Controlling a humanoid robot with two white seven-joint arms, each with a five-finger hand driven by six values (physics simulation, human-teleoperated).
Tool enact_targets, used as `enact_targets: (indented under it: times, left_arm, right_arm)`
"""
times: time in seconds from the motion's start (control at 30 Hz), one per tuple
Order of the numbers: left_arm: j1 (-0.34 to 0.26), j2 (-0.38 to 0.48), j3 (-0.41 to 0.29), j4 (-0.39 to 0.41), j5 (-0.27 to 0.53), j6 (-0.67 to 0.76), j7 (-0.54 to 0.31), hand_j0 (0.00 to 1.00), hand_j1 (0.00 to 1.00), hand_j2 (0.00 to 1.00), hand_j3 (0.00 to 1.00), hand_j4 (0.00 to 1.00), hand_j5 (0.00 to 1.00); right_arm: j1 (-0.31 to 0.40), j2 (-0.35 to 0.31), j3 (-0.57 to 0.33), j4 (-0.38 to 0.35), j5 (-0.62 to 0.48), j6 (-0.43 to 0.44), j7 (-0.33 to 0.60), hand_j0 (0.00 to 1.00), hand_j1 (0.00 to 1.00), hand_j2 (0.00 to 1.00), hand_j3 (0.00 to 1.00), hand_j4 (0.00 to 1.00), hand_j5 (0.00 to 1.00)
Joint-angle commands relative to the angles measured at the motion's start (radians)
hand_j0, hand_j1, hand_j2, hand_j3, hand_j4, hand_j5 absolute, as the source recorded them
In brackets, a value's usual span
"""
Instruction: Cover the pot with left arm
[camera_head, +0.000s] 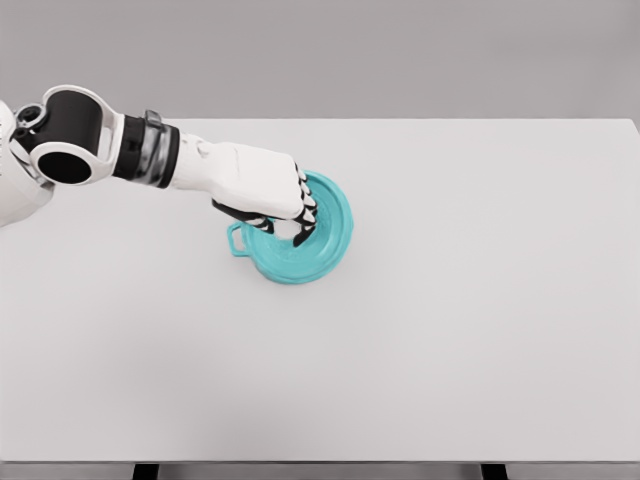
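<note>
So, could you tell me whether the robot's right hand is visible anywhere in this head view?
No, only the left hand shows, its arm entering from the left and its fingers on the round teal lid over the teal pot on the white table.

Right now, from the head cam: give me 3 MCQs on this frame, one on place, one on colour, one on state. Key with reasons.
1. Where does the pot stand on the table?
A. left of centre
B. far right corner
C. at the near edge

2. What colour is the lid?
A. red
B. teal
C. black

3. What is the left hand doing?
A. resting flat on the table
B. grasping the lid over the pot
C. hanging open far from the pot

Key:
1 A, the pot sits left of the table's middle, away from every edge.
2 B, lid and pot are the same teal.
3 B, the fingers curl around the lid's middle, and the lid sits tilted over the pot, whose side handle pokes out on the left.
</note>
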Motion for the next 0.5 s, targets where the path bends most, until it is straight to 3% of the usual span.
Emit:
enact_targets:
  times: [0.0, 0.2, 0.47]
  left_arm:
    - [0.0, -0.019, 0.0, 0.035, 0.007, 0.002, 0.0, 0.45, 0.45, 0.45, 0.45, 0.45, 0.45]
    - [-0.005, -0.051, 0.0, 0.146, 0.007, 0.002, 0.0, 0.46, 0.46, 0.46, 0.46, 0.46, 0.46]
    - [-0.006, -0.055, -0.006, 0.161, 0.005, 0.002, 0.0, 0.46, 0.46, 0.46, 0.46, 0.46, 0.46]
  right_arm:
    - [0.0, 0.0, 0.0, 0.0, 0.0, 0.0, 0.0, 1.0, 1.0, 1.0, 1.0, 1.0, 1.0]
    - [0.0, 0.0, 0.0, 0.0, 0.0, 0.0, 0.0, 1.0, 1.0, 1.0, 1.0, 1.0, 1.0]
    - [0.0, 0.0, 0.0, 0.0, 0.0, 0.0, 0.0, 1.0, 1.0, 1.0, 1.0, 1.0, 1.0]
